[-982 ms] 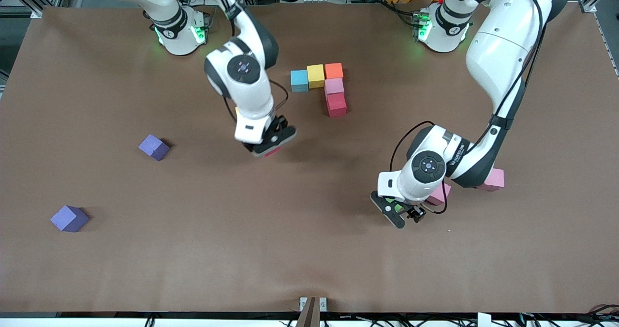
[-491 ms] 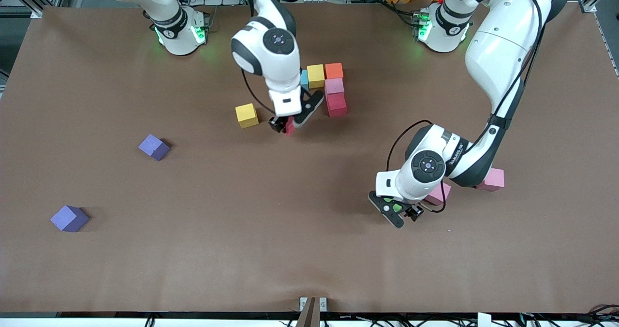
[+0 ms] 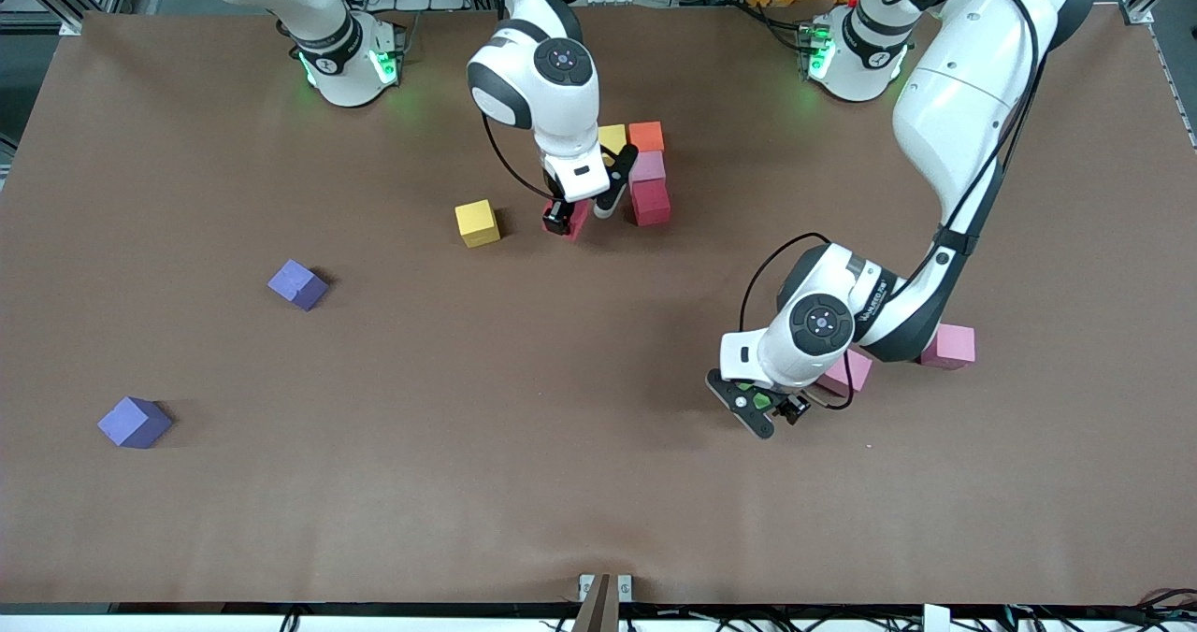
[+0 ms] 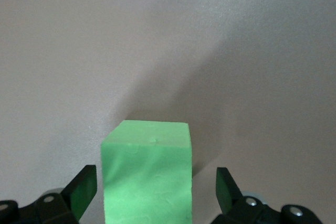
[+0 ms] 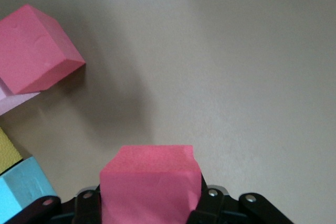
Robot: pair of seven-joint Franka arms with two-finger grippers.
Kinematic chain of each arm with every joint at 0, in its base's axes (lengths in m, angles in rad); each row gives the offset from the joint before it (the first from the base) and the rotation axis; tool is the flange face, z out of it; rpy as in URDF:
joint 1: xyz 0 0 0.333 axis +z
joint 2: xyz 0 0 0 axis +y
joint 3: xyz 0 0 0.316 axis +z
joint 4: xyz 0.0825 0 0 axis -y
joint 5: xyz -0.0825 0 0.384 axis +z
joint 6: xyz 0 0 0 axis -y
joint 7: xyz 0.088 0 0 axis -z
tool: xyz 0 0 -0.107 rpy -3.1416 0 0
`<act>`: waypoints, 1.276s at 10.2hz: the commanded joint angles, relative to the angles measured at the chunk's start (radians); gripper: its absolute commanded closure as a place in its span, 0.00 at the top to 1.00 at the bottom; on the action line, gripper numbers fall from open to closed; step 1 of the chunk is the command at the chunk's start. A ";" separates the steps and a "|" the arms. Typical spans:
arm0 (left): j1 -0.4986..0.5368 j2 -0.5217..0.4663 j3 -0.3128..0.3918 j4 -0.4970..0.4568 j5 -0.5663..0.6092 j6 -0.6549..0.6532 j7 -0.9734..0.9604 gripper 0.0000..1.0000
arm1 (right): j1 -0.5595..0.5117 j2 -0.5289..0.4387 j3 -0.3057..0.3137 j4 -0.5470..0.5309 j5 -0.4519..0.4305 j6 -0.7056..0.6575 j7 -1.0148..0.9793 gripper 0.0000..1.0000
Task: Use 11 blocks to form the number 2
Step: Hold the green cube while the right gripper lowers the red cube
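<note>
2 white arms [image 3: 944,118], black joints, green-lit bases, black cables.

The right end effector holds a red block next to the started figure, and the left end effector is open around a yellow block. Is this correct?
Not fully. The left wrist view shows the open left end effector around a green block, not yellow. The right end effector does hold a red block beside the started figure.

Red block [image 3: 574,218] gripped in right claw [image 3: 582,213], just beside started number 2 [image 3: 645,169]; green block [image 4: 147,174] between open left claw [image 4: 152,187] fingers.

Held block [image 3: 572,219] beside partial number 2 [image 3: 647,176]
</note>
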 commanded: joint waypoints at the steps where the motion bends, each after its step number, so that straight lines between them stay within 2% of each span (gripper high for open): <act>1: -0.004 0.002 0.013 -0.002 -0.006 0.014 -0.012 1.00 | 0.026 0.047 -0.001 -0.006 -0.017 0.106 -0.011 0.57; 6: 0.004 0.010 0.025 -0.006 0.000 0.014 -0.009 1.00 | 0.044 0.095 0.008 -0.001 -0.006 0.137 -0.054 0.57; 7: 0.002 0.011 0.026 -0.006 0.002 0.015 0.002 0.96 | 0.052 0.113 0.014 0.000 -0.005 0.140 -0.054 0.57; 8: 0.002 0.015 0.028 -0.006 0.002 0.017 0.005 0.87 | 0.052 0.127 0.030 0.006 0.004 0.141 -0.053 0.57; 9: 0.002 0.016 0.026 -0.006 0.017 0.020 0.005 0.68 | 0.052 0.142 0.031 0.014 0.027 0.141 -0.054 0.57; 10: 0.002 0.013 0.026 -0.004 0.026 0.020 0.004 0.35 | 0.056 0.155 0.033 0.017 0.035 0.143 -0.056 0.57; 11: 0.005 0.007 0.026 -0.004 0.028 0.020 0.007 0.20 | 0.061 0.165 0.042 0.022 0.035 0.160 -0.054 0.57; 13: 0.009 -0.021 0.026 0.001 0.026 0.015 0.005 0.19 | 0.067 0.176 0.043 0.031 0.035 0.172 -0.053 0.57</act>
